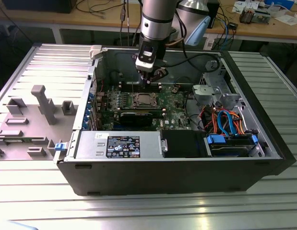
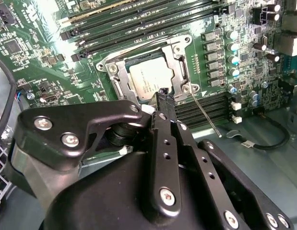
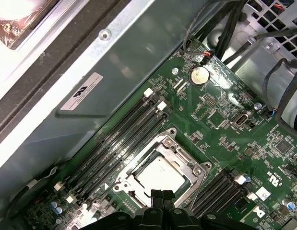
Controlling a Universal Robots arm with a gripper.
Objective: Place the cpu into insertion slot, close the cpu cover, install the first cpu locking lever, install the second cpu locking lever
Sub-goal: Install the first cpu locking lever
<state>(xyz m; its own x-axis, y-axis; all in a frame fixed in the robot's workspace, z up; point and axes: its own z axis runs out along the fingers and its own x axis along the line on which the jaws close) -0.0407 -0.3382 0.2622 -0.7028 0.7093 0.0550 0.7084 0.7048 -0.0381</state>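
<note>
The cpu (image 2: 149, 79) lies silver face up in the insertion slot (image 2: 120, 86) on the green motherboard; it also shows in the first wrist view (image 3: 160, 175) and the exterior view (image 1: 142, 99). The cpu cover (image 2: 179, 72), a silver frame, lies flat around the chip's edges (image 3: 186, 165). A thin silver locking lever (image 2: 206, 114) sticks out from one socket corner, past the memory slots. My gripper (image 3: 162, 195) hangs just above the socket's edge, its black fingers pressed together with nothing between them. It stands over the board in the exterior view (image 1: 149, 80).
Black memory slots (image 3: 122, 139) run along both sides of the socket. The case's grey wall (image 3: 114, 72) rises close behind them. A black graphics card (image 1: 136, 117), a power supply (image 1: 122, 143), a drive cage (image 1: 213, 93) and coloured cables (image 1: 225, 122) crowd the case.
</note>
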